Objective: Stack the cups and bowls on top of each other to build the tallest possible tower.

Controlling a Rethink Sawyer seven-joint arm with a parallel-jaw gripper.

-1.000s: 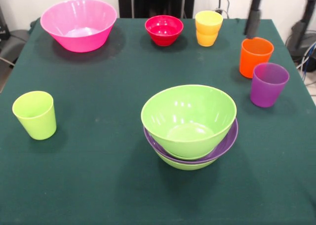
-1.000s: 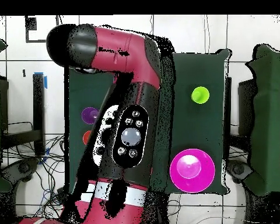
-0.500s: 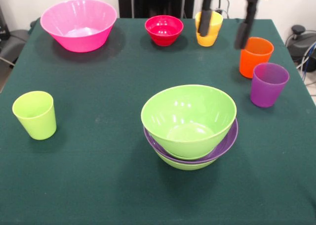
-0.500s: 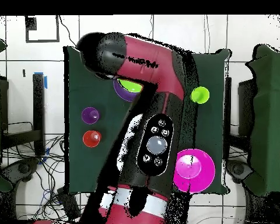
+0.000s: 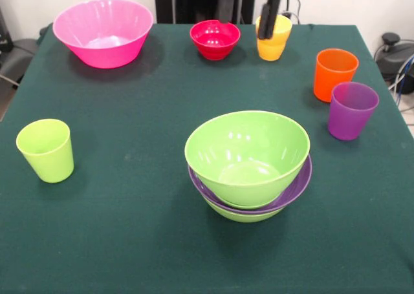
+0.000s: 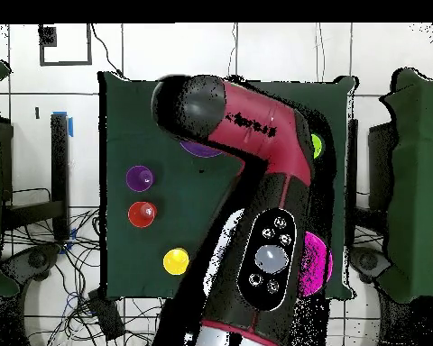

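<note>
Claw (image 5: 246,11): I see it spread wide, empty, high above the stacked bowls (image 5: 215,39).
Reason: likely moving to grasp the next piece.

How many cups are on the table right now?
4: a lime cup at the front view's left, a yellow cup at the far edge, and orange and purple cups side by side at the right.
</note>
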